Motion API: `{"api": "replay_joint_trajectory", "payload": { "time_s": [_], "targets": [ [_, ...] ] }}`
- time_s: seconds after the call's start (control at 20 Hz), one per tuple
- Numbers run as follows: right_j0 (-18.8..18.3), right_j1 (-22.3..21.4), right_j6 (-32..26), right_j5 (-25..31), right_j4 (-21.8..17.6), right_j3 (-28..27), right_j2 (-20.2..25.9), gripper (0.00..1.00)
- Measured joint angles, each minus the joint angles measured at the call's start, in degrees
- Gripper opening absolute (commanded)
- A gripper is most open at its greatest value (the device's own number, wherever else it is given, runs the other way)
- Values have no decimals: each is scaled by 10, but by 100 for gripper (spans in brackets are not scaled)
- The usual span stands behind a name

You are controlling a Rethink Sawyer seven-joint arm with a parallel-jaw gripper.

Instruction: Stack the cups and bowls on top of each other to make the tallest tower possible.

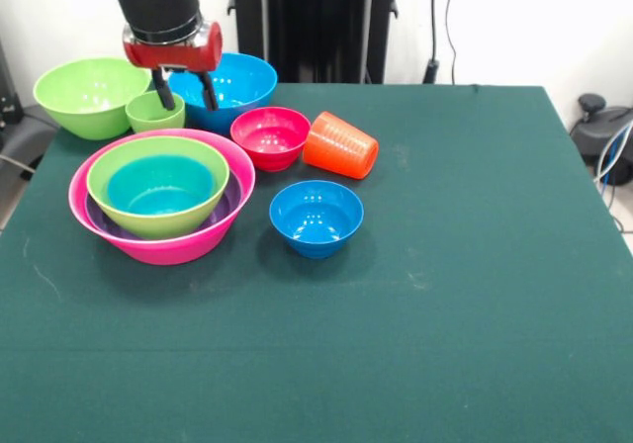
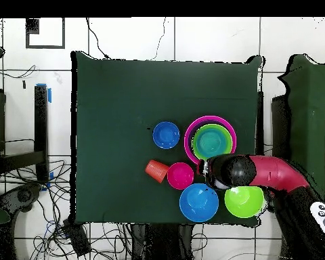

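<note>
My gripper [image 1: 188, 104] hangs open at the back left. One finger [image 1: 164, 95] is at the rim of the short lime-green cup [image 1: 152, 113], the other is in front of the large blue bowl [image 1: 237, 85]; nothing is held. The pink bowl [image 1: 99, 227] holds a purple, a lime-green [image 1: 156, 223] and a teal bowl [image 1: 158, 188] nested inside it. The orange cup [image 1: 340, 144] lies on its side beside the small red bowl [image 1: 269, 136]. A small blue bowl [image 1: 316, 217] stands alone. In the overhead view the arm [image 2: 260, 170] hides the gripper and the green cup.
A big lime-green bowl [image 1: 89, 94] stands at the far left corner, next to the green cup. The dark green table [image 1: 475, 265] is bare on its right half and along its front. Cables and black stands surround the table [image 2: 111, 108].
</note>
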Motion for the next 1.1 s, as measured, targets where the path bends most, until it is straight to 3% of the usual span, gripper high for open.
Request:
{"api": "replay_joint_trajectory", "payload": {
  "time_s": [1.1],
  "targets": [
    [7, -4, 0, 20, -2, 0, 0, 100]
  ]
}}
